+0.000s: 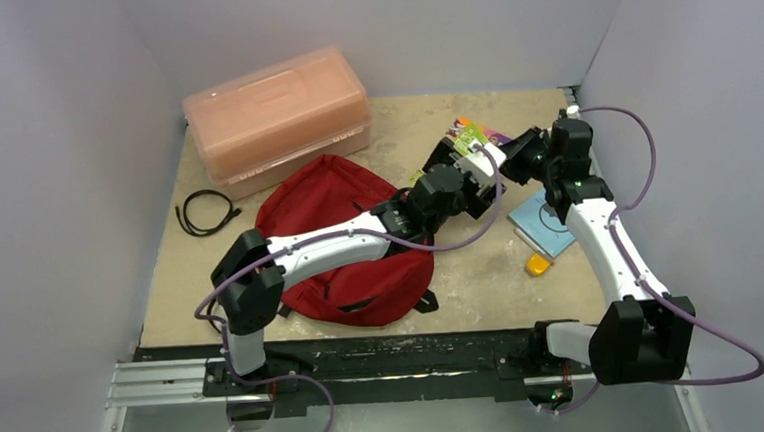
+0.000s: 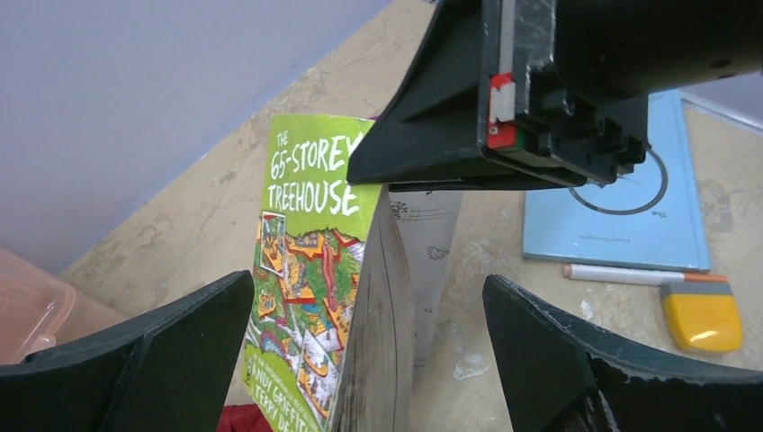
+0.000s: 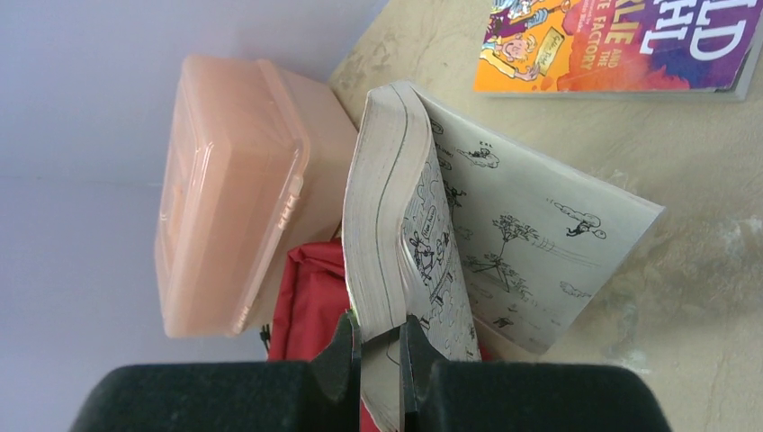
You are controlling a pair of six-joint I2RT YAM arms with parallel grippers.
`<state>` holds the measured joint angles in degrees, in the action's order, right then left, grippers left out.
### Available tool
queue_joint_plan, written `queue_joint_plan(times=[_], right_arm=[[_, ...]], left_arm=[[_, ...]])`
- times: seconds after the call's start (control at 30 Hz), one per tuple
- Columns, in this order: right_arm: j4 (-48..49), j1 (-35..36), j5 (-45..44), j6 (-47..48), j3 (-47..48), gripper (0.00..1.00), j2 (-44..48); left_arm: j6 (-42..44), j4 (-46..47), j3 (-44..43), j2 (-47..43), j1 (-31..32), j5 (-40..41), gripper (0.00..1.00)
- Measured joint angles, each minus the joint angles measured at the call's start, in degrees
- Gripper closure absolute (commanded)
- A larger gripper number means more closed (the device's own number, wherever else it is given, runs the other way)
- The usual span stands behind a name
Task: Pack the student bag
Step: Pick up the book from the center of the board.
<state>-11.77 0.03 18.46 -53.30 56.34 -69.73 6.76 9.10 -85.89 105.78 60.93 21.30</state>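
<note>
Top external view: the bag [image 1: 327, 194] lies mid-table, seemingly nothing packed, while the right gripper [image 3: 378, 337] pinches 1 upright paperback [image 2: 310, 252], the left gripper [image 2: 367, 281] spread wide either side, with the notebook [image 1: 544, 221] and eraser [image 1: 536, 265] outside.

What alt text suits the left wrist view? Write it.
A green Treehouse book, held upright by the right gripper, sits between the fingers of the open left gripper. Behind it on the table lie a blue book, a marker and a yellow block.
</note>
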Motion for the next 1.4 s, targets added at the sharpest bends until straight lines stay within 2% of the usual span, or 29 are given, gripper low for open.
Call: queue_joint_plan(times=[0.23, 0.33, 0.5, 0.6, 0.63, 0.67, 0.7, 0.77, 0.93, 1.03, 1.1, 1.2, 1.4], right_arm=[[-2.1, 0.0, 0.3, -4.2, 0.0, 1.00, 2.7], [-2.5, 0.0, 0.5, -5.5, 0.0, 1.00, 4.2], [-4.1, 0.0, 0.5, -6.3, 0.0, 1.00, 5.5], [-4.4, 0.0, 0.5, -6.7, 0.0, 1.00, 5.6], [-4.3, 0.0, 0.6, -6.8, 0.0, 0.98, 5.6], [-4.2, 0.1, 0.6, -6.7, 0.0, 0.87, 5.6], [-4.0, 0.2, 0.8, -6.3, 0.0, 0.74, 5.6], [-3.9, 0.3, 1.2, -4.8, 0.5, 0.53, 5.6], [-8.4, 0.3, 1.7, 8.5, 8.1, 0.22, 4.2], [-10.0, 0.3, -0.2, 15.0, 13.0, 0.15, 5.2], [-10.1, 0.3, -1.9, 17.7, 14.9, 0.08, 6.8], [-11.0, 0.3, -3.4, 20.1, 17.7, 0.01, 8.8], [-11.0, 0.3, -0.3, 21.7, 23.6, 0.01, 6.0]], left_arm=[[2.9, 4.5, -0.5, 5.8, 1.6, 9.1, 0.01], [3.8, 6.8, -0.8, 8.0, 1.3, 12.3, 0.09], [5.9, 9.4, -1.8, 10.7, 1.1, 17.5, 0.38], [6.5, 10.0, -1.8, 10.9, 1.1, 18.9, 0.62], [6.5, 10.1, -1.8, 10.9, 1.2, 19.1, 0.75], [6.5, 10.2, -1.8, 10.9, 1.3, 19.5, 0.92], [6.3, 10.2, -1.8, 10.9, 1.4, 19.5, 1.00], [5.1, 10.2, -1.7, 10.8, 1.5, 19.1, 1.00], [4.2, 7.8, -1.2, 7.0, 1.6, 18.2, 1.00], [4.1, 4.8, -0.8, 2.8, 1.5, 16.5, 1.00], [3.7, 1.7, -0.4, 0.0, 1.0, 15.1, 1.00], [2.6, -4.0, 0.8, -4.8, -0.8, 11.1, 1.00], [2.9, -10.8, 12.2, -22.4, -6.8, -0.5, 1.00]])
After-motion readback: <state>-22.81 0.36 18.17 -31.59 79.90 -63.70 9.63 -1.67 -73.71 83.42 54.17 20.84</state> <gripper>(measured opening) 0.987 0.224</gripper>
